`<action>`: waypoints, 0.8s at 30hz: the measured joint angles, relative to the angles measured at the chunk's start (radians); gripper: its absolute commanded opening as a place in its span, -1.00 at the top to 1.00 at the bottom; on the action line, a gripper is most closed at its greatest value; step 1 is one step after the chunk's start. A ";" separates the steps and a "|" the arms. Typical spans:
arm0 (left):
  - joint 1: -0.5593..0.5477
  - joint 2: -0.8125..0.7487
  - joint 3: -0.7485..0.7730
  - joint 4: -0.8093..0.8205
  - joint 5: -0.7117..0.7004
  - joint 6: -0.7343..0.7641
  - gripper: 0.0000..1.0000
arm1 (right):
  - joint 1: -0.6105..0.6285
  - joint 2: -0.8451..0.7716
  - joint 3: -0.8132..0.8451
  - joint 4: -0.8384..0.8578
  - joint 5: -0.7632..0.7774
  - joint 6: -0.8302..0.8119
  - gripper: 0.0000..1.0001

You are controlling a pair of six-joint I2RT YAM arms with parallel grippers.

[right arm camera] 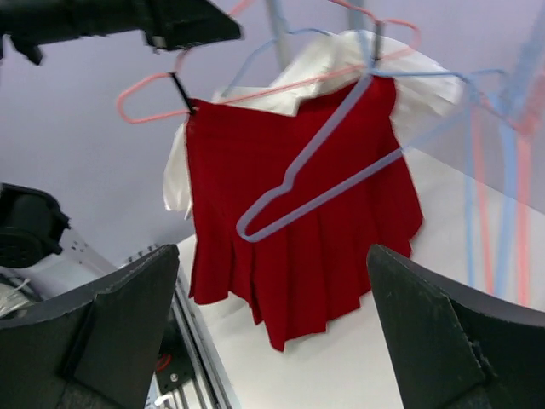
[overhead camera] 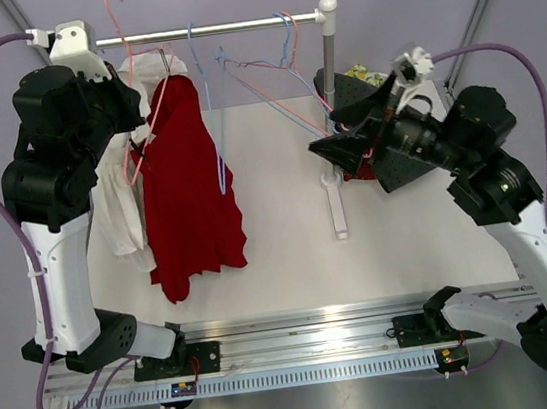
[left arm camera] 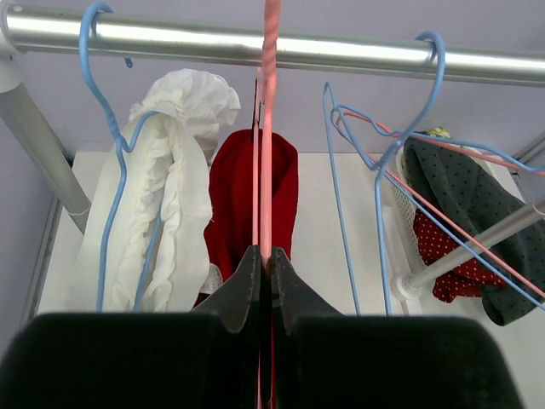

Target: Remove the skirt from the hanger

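Observation:
The red pleated skirt [overhead camera: 188, 190] hangs from a pink hanger [overhead camera: 128, 52] held off the rail [overhead camera: 220, 29], next to a white garment [overhead camera: 119, 215]. My left gripper [overhead camera: 140, 129] is shut on the pink hanger's wire [left arm camera: 267, 128], with the skirt [left arm camera: 285, 192] just beyond its fingertips [left arm camera: 266, 251]. My right gripper [overhead camera: 330, 132] is open and empty, right of the skirt and apart from it. In the right wrist view the skirt [right arm camera: 298, 230] hangs between its spread fingers [right arm camera: 119, 324], with an empty blue hanger [right arm camera: 341, 170] in front.
Several empty blue and pink hangers [overhead camera: 256, 71] hang on the rail's right half. The rack's white post [overhead camera: 328, 56] and foot [overhead camera: 338, 221] stand mid-table. A basket with dark dotted and red dotted clothes [left arm camera: 468, 204] sits at the right, behind my right arm.

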 measured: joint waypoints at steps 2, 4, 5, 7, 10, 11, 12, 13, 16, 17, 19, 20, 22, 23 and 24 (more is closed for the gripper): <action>-0.002 -0.020 -0.018 0.003 0.008 0.000 1.00 | 0.130 0.082 0.106 -0.030 0.044 -0.045 -0.99; -0.003 -0.035 -0.028 0.000 0.015 -0.002 1.00 | 0.269 0.180 0.214 -0.052 0.114 -0.092 -0.99; -0.003 -0.039 -0.028 0.001 0.019 -0.004 1.00 | 0.336 0.228 0.255 -0.064 0.155 -0.115 -0.99; -0.003 -0.043 -0.029 0.002 0.029 -0.009 1.00 | 0.464 0.317 0.322 -0.082 0.238 -0.154 -0.99; -0.005 -0.051 -0.045 0.012 0.036 -0.016 1.00 | 0.615 0.435 0.377 -0.091 0.326 -0.185 -0.99; -0.006 -0.053 -0.055 0.018 0.037 -0.018 1.00 | 0.653 0.473 0.388 -0.091 0.354 -0.190 -0.99; -0.006 -0.057 -0.069 0.025 0.038 -0.019 1.00 | 0.689 0.506 0.396 -0.090 0.381 -0.193 -0.99; -0.006 -0.061 -0.084 0.031 0.040 -0.019 1.00 | 0.715 0.537 0.401 -0.089 0.404 -0.196 -0.99; -0.007 -0.067 -0.122 0.045 0.040 -0.023 1.00 | 0.764 0.613 0.415 -0.080 0.465 -0.193 -0.99; -0.007 -0.069 -0.134 0.052 0.040 -0.025 1.00 | 0.769 0.630 0.421 -0.074 0.475 -0.191 -0.99; -0.007 -0.077 -0.162 0.071 0.041 -0.029 1.00 | 0.784 0.668 0.439 -0.058 0.520 -0.187 -0.99; -0.007 -0.081 -0.174 0.079 0.042 -0.032 1.00 | 0.789 0.684 0.446 -0.043 0.546 -0.186 -0.99; -0.007 -0.089 -0.191 0.086 0.048 -0.044 1.00 | 0.802 0.714 0.456 -0.011 0.607 -0.183 -0.99; -0.007 -0.092 -0.195 0.089 0.051 -0.047 1.00 | 0.809 0.726 0.457 0.007 0.638 -0.183 -0.99; -0.007 -0.096 -0.200 0.093 0.056 -0.052 1.00 | 0.814 0.738 0.457 0.026 0.673 -0.182 -0.99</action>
